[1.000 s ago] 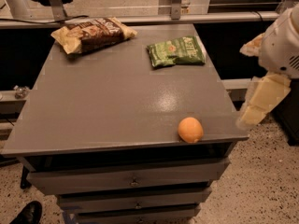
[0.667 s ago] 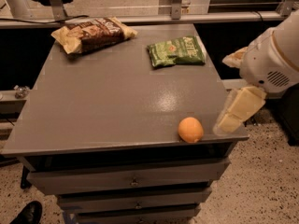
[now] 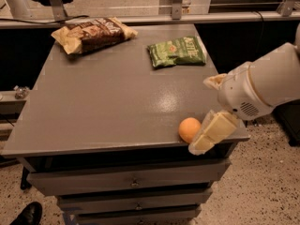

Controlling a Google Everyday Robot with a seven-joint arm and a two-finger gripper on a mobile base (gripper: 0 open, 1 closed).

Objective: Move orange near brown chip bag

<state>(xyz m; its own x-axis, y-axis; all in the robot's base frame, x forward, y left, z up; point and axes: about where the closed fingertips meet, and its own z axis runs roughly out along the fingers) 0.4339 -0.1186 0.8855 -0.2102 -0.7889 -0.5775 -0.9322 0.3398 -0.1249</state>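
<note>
Sitting lower right at table's [image 3: 108, 102] front edge: orange [image 3: 189, 129], gripper [image 3: 213, 134] just beside it, spread wide. Might nudge fruit over the edge with a glancing touch. Well apart, upper left: brown chip bag [image 3: 93, 33].

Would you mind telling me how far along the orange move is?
Nothing looks done: the orange sits at the front-right edge of the table, far from the brown chip bag at the back-left corner. In hand: the end effector is beside the orange. Left: grasping, carrying and placing it by the bag.
</note>
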